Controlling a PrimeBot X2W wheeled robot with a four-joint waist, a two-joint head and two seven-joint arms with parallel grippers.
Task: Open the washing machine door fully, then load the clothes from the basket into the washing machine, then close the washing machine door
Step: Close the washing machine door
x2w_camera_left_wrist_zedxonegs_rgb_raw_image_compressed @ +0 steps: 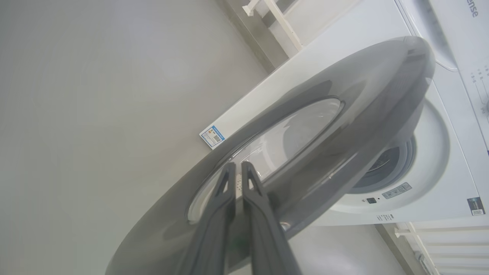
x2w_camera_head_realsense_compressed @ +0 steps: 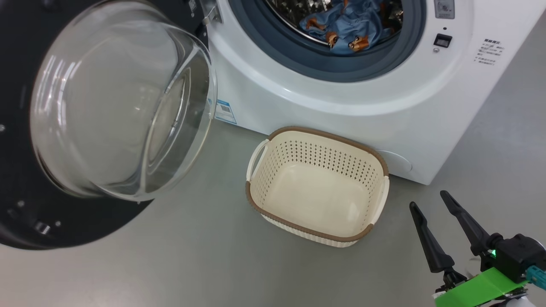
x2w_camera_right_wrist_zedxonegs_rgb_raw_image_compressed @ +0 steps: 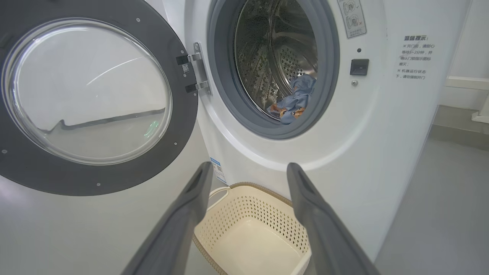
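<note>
With the clothes already in the washing machine, the washing machine door hangs wide to my left, my closed left jaws at its outer side, nearer than my open right jaws by the basket.

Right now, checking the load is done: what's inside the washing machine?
In the washing machine, blue clothes lie crumpled on the floor of the drum. What lies under them is covered.
</note>
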